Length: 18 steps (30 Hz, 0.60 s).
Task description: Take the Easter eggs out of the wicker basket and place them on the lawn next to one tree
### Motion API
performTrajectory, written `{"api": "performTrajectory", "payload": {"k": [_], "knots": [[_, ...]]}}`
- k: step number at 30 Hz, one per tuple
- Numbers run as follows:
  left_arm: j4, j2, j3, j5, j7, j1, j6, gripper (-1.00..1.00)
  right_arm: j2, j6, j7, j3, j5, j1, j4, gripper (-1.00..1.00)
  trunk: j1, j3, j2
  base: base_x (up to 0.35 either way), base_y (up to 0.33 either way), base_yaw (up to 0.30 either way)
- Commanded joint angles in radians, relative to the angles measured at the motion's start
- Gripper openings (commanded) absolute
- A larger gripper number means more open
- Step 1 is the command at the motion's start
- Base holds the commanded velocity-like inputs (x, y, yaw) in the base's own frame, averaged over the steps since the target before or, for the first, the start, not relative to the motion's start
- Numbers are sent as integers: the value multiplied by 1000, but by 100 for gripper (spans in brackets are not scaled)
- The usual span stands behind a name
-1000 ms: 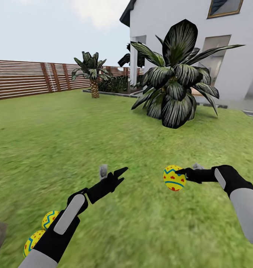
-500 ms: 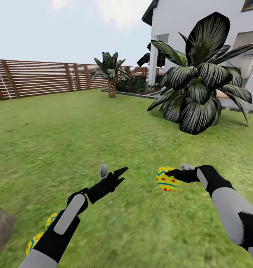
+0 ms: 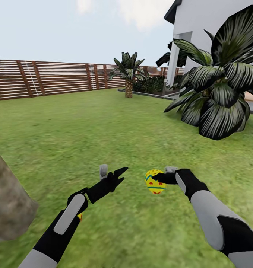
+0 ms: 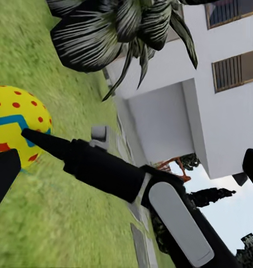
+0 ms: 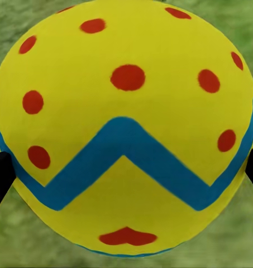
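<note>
**One egg in the right pincer, over open grass**

The lawn (image 3: 104, 126) is a wide, flat stretch of green grass that fills the lower two thirds of the head view. Along its far edge, at the upper left of the frame, runs a brown fence (image 3: 48, 78) of horizontal slats, under a pale sky. A white house (image 3: 201, 33) stands at the upper right.

Counted in the head view: one thick, pale grey-brown mottled tree trunk (image 3: 9, 201) at the left edge of the frame; one large dark-leaved plant (image 3: 223, 96) at the right; one small palm (image 3: 129, 74) near the fence, far back.

One Easter egg (image 3: 154, 181) sits just right of centre in the frame, yellow with a blue zigzag band and red marks. The right pincer (image 3: 160, 178) is closed on it and holds it above the grass; in the right wrist view the egg (image 5: 123, 128) is seen close up, with dark fingertips at both of its sides.

The left pincer (image 3: 112, 172) is at lower centre, its fingers spread and with nothing between them. A sliver of yellow (image 3: 80, 216) peeps out from beside the left forearm; it is part of another Easter egg.
</note>
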Motion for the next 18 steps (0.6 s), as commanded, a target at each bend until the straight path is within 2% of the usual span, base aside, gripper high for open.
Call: {"api": "performTrajectory", "payload": {"k": [1,5,9,16,18], "knots": [[1,0,-1,4,-1,-1,2,100,7,-6,6,-8,28,1,-2,-100,0,-1,0,42,-16,294],[4,0,0,4,-1,-1,0,100,25,-15,-7,-8,43,2,-2,-100,0,-1,0,156,-140,294],[6,0,0,4,-1,-1,-1,100,48,-21,-86,-8,41,3,-1,-100,0,-1,0,213,-187,294],[7,0,0,4,-1,-1,-1,100,65,-36,-94,-7,42,9,2,-100,0,-1,0,172,-148,294],[7,0,0,4,-1,-1,-1,100,84,-36,-117,-4,46,9,2,-100,0,-2,0,14,-12,285]]}}
